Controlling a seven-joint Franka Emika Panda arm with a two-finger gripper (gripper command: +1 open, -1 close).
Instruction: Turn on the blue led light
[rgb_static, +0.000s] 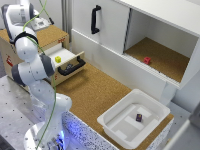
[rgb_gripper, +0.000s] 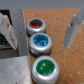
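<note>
Claw (rgb_gripper: 42, 31) hanging wide open, empty, over small round blue led light (rgb_gripper: 39, 41); centring needed; pressing straight down, avoiding green round button (rgb_gripper: 45, 68).

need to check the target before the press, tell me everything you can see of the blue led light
The blue led light shows only in the wrist view, blurred. It is a small round push-button with a bright blue domed cap set in a pale, silvery rim, plastic by its look. It sits flat on the cork-coloured surface, the middle one of a row of three like buttons, between the red button and the green button, close beside both. The jaws stand apart high above it; nothing presses it. Whether it is lit cannot be told.
</note>
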